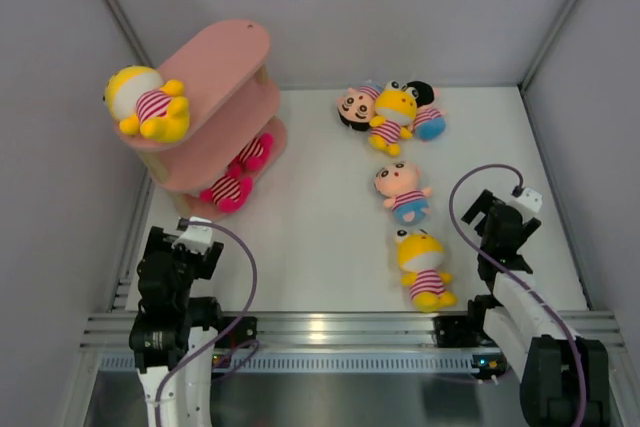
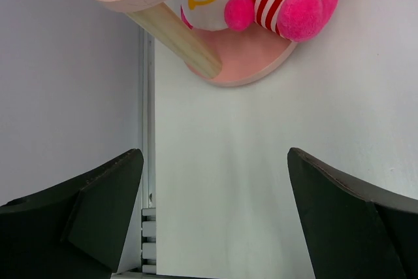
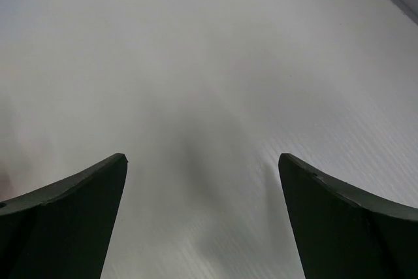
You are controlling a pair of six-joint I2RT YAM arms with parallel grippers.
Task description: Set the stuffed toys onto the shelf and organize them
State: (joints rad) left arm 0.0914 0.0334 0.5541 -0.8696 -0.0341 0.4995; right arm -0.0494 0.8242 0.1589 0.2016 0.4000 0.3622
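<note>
One white bench [image 1: 320,227] carries everything. Pink three-tier shelf [image 1: 225,52] stands far left, close to the wall. Left gripper [image 2: 215,155] has its jaws spread wide with nothing between them, raised near the shelf's bottom board. Right gripper [image 3: 202,158] is also spread wide and empty, over bare bench on the near right. Yellow toy [image 1: 148,102] lies on the near end of the top board. Two magenta toys [image 1: 228,190] lie on the bottom board. Loose on the bench: cluster of three toys [image 1: 390,109] far centre, touching; pink-faced toy [image 1: 403,192] nearer; second yellow toy [image 1: 425,272] nearest, beside the right arm.
</note>
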